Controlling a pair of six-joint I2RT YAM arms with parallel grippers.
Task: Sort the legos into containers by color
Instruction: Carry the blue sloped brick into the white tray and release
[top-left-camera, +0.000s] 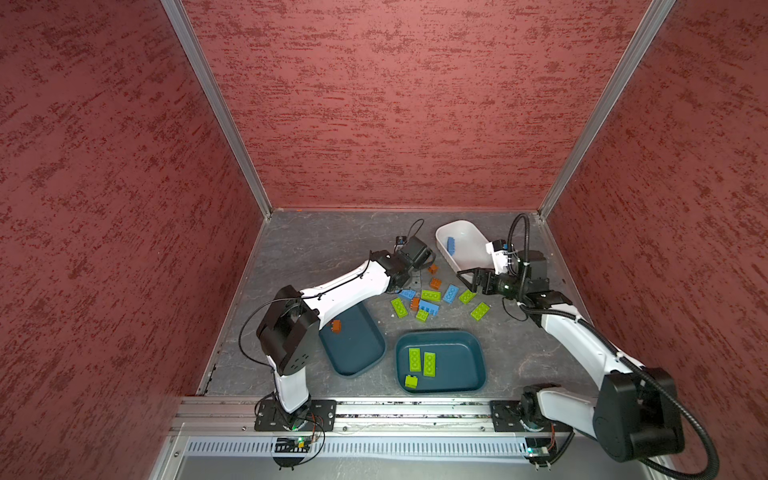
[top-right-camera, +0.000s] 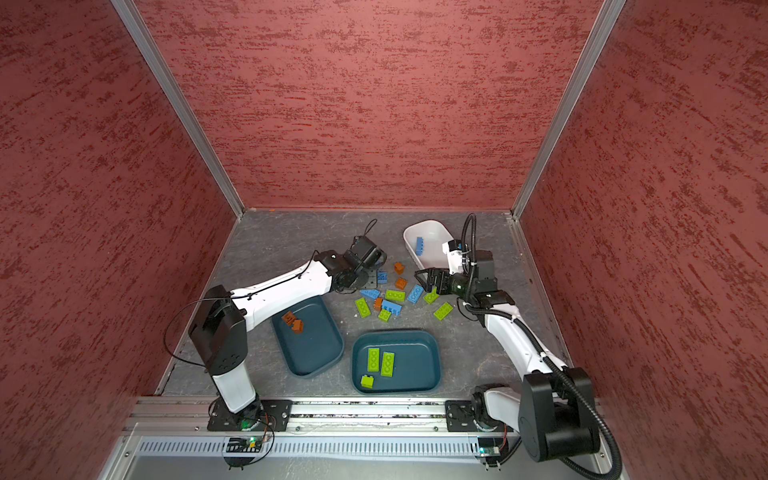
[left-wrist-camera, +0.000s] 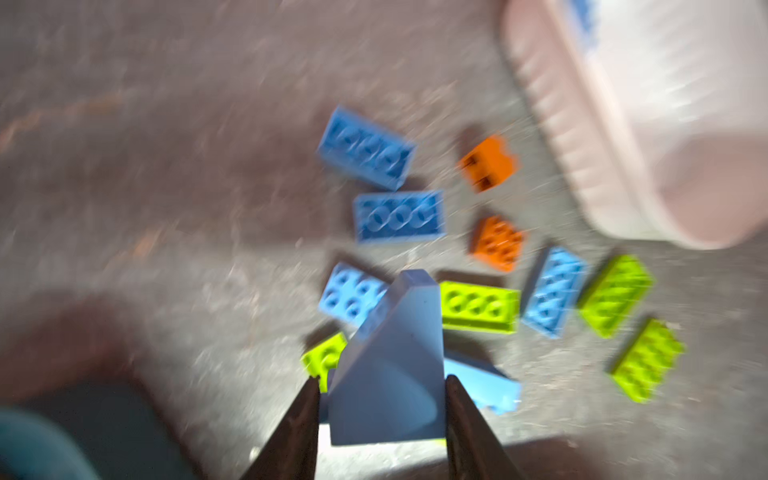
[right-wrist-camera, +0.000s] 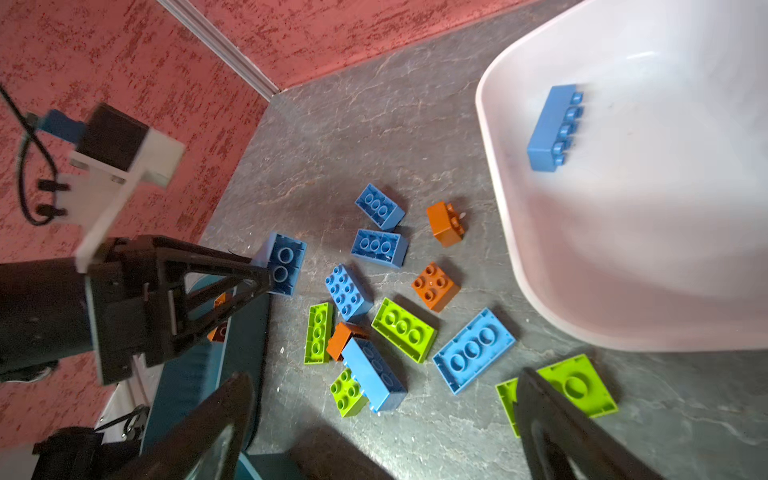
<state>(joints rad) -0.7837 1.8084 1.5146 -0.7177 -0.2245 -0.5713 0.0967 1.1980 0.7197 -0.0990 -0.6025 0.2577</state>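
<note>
My left gripper (left-wrist-camera: 382, 379) is shut on a blue wedge-shaped lego (left-wrist-camera: 395, 353), held a little above the table at the left edge of the loose pile; the wedge (right-wrist-camera: 284, 266) also shows in the right wrist view. Loose blue, lime green and orange-brown legos (top-left-camera: 432, 299) lie mid-table. My right gripper (top-left-camera: 465, 282) hangs open over the pile's right end, nothing between its fingers (right-wrist-camera: 536, 399). The white container (top-left-camera: 471, 239) holds one blue brick (top-left-camera: 451, 245). The left teal container (top-right-camera: 316, 353) holds two orange-brown bricks (top-right-camera: 293, 322). The right teal container (top-left-camera: 461, 365) holds three green bricks (top-left-camera: 422, 361).
Red textured walls close in the grey table on three sides. The white container sits at the back right, close behind my right wrist. The aluminium rail (top-left-camera: 415, 411) with both arm bases runs along the front edge. My left forearm (top-left-camera: 345, 286) spans the left teal container.
</note>
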